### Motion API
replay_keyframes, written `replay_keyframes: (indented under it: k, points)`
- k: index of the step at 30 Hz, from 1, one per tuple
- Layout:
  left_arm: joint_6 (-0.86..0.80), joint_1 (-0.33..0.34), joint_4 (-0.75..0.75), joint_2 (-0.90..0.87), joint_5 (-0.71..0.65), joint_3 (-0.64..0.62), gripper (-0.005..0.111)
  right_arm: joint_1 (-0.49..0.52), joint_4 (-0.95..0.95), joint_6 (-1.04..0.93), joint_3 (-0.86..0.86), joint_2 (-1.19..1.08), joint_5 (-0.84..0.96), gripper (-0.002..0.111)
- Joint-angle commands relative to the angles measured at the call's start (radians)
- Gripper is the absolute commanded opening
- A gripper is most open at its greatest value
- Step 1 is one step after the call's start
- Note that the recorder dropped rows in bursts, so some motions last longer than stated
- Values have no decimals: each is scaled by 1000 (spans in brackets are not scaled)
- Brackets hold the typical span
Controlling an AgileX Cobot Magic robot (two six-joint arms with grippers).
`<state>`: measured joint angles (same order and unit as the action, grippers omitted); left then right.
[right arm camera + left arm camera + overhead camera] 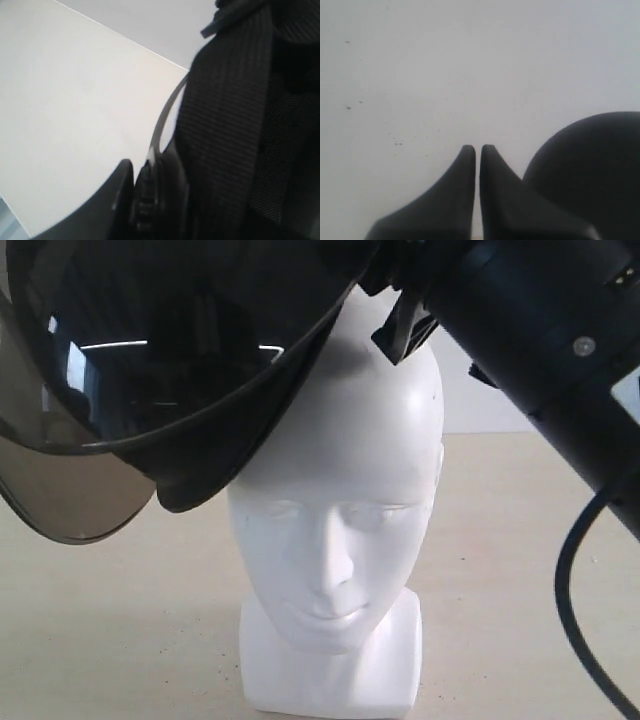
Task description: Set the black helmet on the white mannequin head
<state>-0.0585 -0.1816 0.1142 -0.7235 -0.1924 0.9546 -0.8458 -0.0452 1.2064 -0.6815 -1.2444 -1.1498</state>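
The black helmet (200, 340) hangs tilted at the upper left of the exterior view, its glossy outer side facing the camera and its smoky visor (60, 490) drooping at the left. Its rim overlaps the crown of the white mannequin head (340, 490), which stands upright on its square base (330, 680). My right gripper (400, 310) is shut on the helmet's rim just above the crown. In the right wrist view that gripper (145, 175) clamps the rim beside the woven strap (225, 125). My left gripper (478, 147) is shut on nothing, with a black rounded shell (590, 170) beside it.
The beige table (520, 590) spreads around the head. The right arm's thick black body (560, 350) crosses the upper right, and its cable (570, 580) loops down at the right edge. A pale wall stands behind.
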Motion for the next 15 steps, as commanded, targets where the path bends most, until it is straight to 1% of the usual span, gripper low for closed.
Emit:
replay_keyframes:
  k: [1, 2, 3, 4, 5, 6, 9, 12, 15]
  points:
    - [-141, -82, 55, -85, -67, 96, 4, 9, 38, -106, 6, 55, -71, 0]
    - [-245, -89, 149, -110, -67, 121, 4, 9, 38, -133, 6, 71, -71, 0]
    - [-307, -91, 223, -123, -69, 134, 4, 9, 38, -142, 6, 76, -71, 0]
    - [-413, -91, 376, -143, -76, 151, 4, 9, 38, -142, 6, 78, -71, 0]
    - [-475, -91, 472, -154, -78, 155, 4, 9, 38, -142, 6, 78, -71, 0]
    - [-575, -91, 572, -171, -88, 161, 4, 9, 45, -142, 6, 81, -71, 0]
    - [-754, -91, 764, -200, -135, 175, 4, 9, 40, -153, 6, 81, -71, 0]
    - [-935, -91, 913, -233, -165, 199, 4, 9, 45, -162, 9, 81, -71, 0]
    - [-1022, -91, 969, -260, -174, 232, 4, 9, 55, -162, 36, 83, -71, 0]
